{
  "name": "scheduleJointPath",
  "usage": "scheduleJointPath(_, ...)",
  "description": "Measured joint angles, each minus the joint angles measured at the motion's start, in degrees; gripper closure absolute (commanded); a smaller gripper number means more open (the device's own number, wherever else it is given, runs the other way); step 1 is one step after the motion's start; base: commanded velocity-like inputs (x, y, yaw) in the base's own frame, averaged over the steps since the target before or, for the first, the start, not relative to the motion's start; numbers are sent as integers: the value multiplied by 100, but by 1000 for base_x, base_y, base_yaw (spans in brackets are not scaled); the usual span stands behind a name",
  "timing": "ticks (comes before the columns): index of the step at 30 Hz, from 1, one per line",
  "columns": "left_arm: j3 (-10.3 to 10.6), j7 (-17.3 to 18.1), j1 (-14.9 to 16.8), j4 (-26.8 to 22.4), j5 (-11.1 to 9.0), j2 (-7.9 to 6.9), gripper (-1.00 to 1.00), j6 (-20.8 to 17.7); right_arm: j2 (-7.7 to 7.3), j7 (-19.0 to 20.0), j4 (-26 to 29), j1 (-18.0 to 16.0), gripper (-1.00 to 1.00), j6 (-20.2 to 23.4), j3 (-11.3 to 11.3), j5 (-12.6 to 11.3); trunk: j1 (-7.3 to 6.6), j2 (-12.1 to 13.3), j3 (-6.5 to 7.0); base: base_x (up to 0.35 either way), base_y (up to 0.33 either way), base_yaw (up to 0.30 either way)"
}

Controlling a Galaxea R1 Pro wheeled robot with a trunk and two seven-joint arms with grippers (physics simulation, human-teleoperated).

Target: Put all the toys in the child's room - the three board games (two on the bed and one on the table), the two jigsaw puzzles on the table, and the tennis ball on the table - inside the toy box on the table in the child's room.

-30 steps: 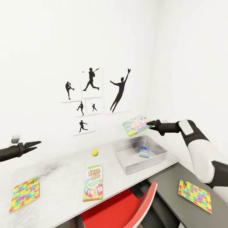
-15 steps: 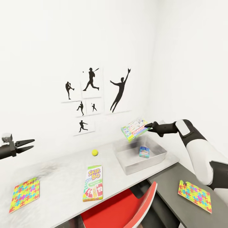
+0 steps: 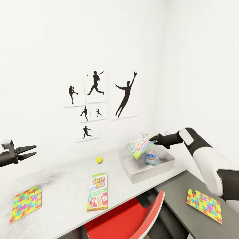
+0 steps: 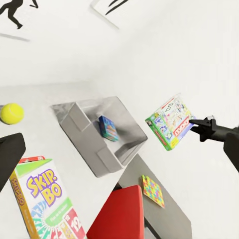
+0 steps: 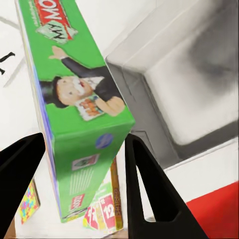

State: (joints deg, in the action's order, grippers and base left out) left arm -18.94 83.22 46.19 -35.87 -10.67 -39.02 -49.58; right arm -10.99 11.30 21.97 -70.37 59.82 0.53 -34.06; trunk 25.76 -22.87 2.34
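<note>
Right claw point(image 3: 154, 138) clamped on my tilted Monopoly box point(image 3: 140, 145) above the toy box point(image 3: 165, 167); thin corner grip could slip, landing it on the rim.

The flat green, yellow and red card-game box point(image 3: 97, 191) lying on the pale grey bench point(image 3: 63, 186) reads "SKIP BO" in yellow letters, with a red card marked "12" (also legible in the left wrist view). The green-edged white game box point(image 5: 74, 107) shows "MY MO…" on a red banner; the remaining letters are cut off.
</note>
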Motion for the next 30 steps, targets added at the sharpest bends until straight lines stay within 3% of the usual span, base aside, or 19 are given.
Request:
scheduleJointPath(5, 3, 1, 2, 0, 3, -7, -100, 7, -65, 0, -204, -1, 100, 1, -41, 20, 0, 0, 0, 0, 0, 0)
scheduleJointPath(11, 6, 1, 1, 0, -3, -6, -100, 10, -96, 11, -238, -1, 100, 9, -582, 158, 0, 0, 0, 0, 0, 0)
scheduleJointPath(15, 6, 1, 0, 0, -3, -2, -100, 16, -109, 9, -239, -1, 100, 10, -747, 132, 0, 0, 1, 0, 0, 0)
scheduleJointPath(30, 3, 9, -2, 0, -12, -9, -100, 12, -54, 8, -238, -1, 100, 2, -802, 133, 0, 0, 1, 0, 0, 0)
